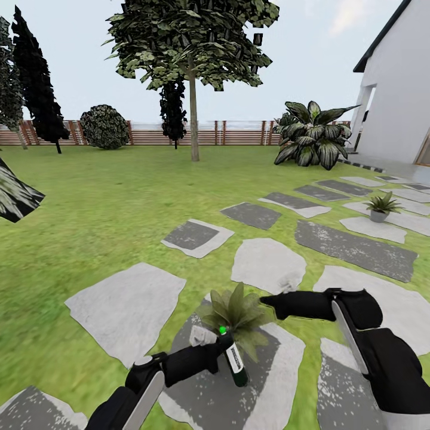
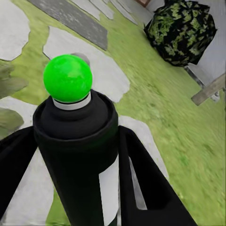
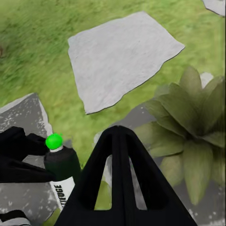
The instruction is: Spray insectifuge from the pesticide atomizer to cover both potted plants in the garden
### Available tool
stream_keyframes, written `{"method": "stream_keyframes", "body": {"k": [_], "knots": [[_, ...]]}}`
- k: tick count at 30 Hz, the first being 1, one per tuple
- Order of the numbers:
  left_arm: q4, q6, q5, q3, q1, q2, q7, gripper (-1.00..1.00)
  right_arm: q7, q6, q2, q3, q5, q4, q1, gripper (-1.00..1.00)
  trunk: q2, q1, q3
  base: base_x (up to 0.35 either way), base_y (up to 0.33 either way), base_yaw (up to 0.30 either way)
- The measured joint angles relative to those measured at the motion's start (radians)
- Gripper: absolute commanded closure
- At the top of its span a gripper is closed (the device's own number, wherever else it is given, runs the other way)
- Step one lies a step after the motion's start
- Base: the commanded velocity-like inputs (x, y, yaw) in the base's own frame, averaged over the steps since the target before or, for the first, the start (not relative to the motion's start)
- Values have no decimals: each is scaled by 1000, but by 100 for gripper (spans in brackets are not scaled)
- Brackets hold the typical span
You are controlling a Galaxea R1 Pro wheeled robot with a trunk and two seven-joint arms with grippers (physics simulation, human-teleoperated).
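Pesticide atomizer (image 1: 235,358), likely light, rigid and slick, sits clamped at its black midbody in the left end effector (image 1: 222,356), just beside the near potted plant (image 1: 237,316); right end effector (image 1: 269,300) is clenched empty.

The left arm reaches forward and to the right from the near left, its black forearm low in the head view. Its hand (image 1: 222,353) is clamped on the pesticide atomizer (image 1: 235,358), one black finger (image 2: 146,188) pressed to each side of the bottle's body, which stands roughly upright in the grip. The right arm comes in from the near right, bent so its forearm points left. Its hand (image 1: 267,300) has both fingers drawn together to a point, holding nothing.
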Motion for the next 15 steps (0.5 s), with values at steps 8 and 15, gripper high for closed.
{"method": "stream_keyframes", "body": {"k": [8,15], "knots": [[28,4,16,-4,0,-20,330,100,-42,1,-4,-30,1,0,-6,-100,0,0,0,0,0,0],[102,9,13,-10,-4,-74,520,100,-85,0,-5,-81,2,0,-14,-100,0,0,0,0,0,0]]}}
